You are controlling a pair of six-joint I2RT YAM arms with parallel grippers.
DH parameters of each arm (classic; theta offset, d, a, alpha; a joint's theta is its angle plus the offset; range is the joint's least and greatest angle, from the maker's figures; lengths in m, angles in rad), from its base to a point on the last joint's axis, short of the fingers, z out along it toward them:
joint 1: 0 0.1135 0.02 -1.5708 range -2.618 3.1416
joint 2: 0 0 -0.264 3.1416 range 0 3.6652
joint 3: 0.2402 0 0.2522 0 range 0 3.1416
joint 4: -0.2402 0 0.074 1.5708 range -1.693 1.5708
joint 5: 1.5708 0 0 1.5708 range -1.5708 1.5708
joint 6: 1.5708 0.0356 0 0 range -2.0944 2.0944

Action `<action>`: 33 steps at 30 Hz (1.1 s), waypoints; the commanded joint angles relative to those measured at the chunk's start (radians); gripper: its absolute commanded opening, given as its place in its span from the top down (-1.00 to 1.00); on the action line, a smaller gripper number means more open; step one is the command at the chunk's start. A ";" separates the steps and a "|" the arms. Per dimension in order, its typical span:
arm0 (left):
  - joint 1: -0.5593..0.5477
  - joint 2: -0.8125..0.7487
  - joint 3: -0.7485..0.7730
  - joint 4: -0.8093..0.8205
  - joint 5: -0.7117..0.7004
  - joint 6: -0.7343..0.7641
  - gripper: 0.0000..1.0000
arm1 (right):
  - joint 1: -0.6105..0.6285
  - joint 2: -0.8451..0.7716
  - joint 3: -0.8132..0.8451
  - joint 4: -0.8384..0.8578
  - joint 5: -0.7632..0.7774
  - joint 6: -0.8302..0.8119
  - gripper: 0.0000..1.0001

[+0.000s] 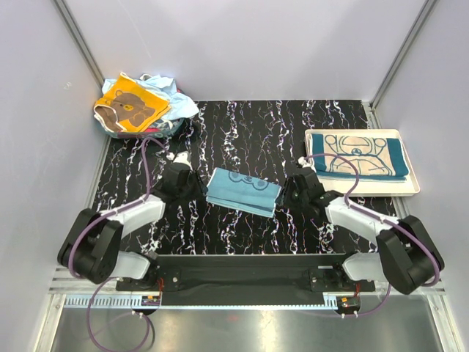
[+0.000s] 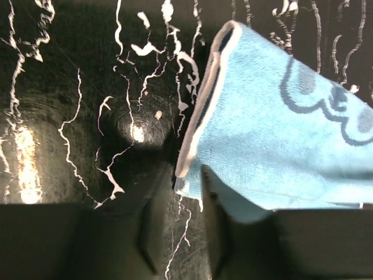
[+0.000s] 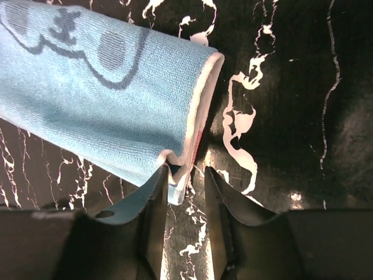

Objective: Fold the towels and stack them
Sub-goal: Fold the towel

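While both arms reach low over the black marbled bench (image 1: 242, 132), the left pincer (image 2: 178, 233) and right pincer (image 3: 186, 192) sit at opposite ends of a folded blue towel (image 1: 243, 191) lying mid-bench between them. Each pincer is spread, with bench showing in the gap between its fingers. A towel corner lies right at each pair of tips, and neither looks pinched, though on the left the corner overlaps one finger, so I am less sure there. I judge this fold done and let go, with the carry to the stack left to do. Farther off on the right, a white tray (image 1: 410, 189) holds one folded teal towel (image 1: 359, 155), the only piece stacked so far. Farthest, in the back left corner, a loose heap (image 1: 165, 92) waits unfolded, a bear towel (image 1: 130, 108) on top and pale blue and reddish cloth under it. How many are in it I cannot tell. So the job looks early: one stacked, one folded, several to go. No writing can be read; the blue towel shows only dark curved outlines, and the teal one line drawings.
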 commanded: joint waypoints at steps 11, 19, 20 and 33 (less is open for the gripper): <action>-0.069 -0.015 0.178 -0.079 0.000 0.038 0.23 | 0.004 -0.026 0.106 -0.043 0.073 -0.005 0.21; -0.160 0.221 0.311 -0.078 0.011 0.023 0.28 | 0.025 0.060 0.108 -0.003 0.015 0.005 0.22; -0.176 0.234 0.310 -0.076 0.011 0.019 0.29 | 0.029 0.060 0.102 -0.001 0.012 0.007 0.24; -0.259 0.215 0.172 -0.027 -0.023 -0.032 0.31 | 0.069 0.022 -0.039 0.026 -0.027 0.042 0.30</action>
